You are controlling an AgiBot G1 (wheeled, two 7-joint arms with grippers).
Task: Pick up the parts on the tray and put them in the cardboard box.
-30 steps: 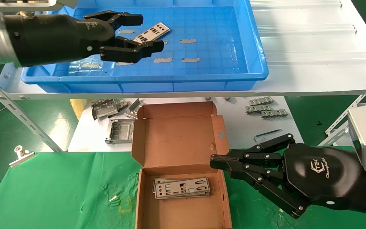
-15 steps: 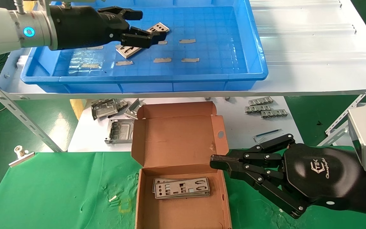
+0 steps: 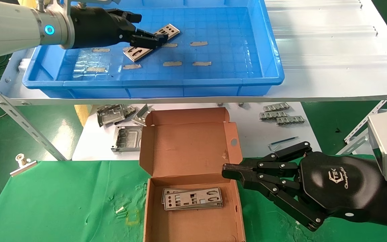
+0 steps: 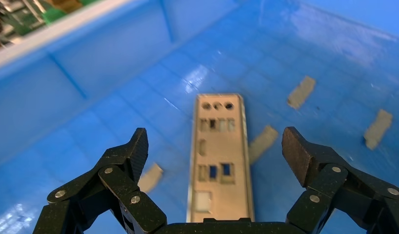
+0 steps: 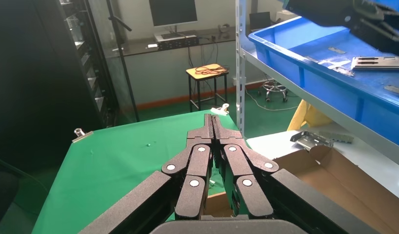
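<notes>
Nearest, the right gripper (image 3: 229, 174) sits parked at the right wall of the box (image 3: 193, 148), fingers pressed together, holding nothing. Inside the box a stack of parts (image 3: 191, 198) already lies flat. Beyond the box, on the shelf, the left gripper (image 3: 153, 39) has dropped lower into the tray (image 3: 234, 72) over the last second and now straddles the last part (image 4: 219, 156), jaws wide apart and not yet touching it. My read: the descent is nearly finished, and closing on the part comes next.

plate (image 3: 153, 42) in tray (image 3: 267, 67), box (image 3: 193, 168) in front
</notes>
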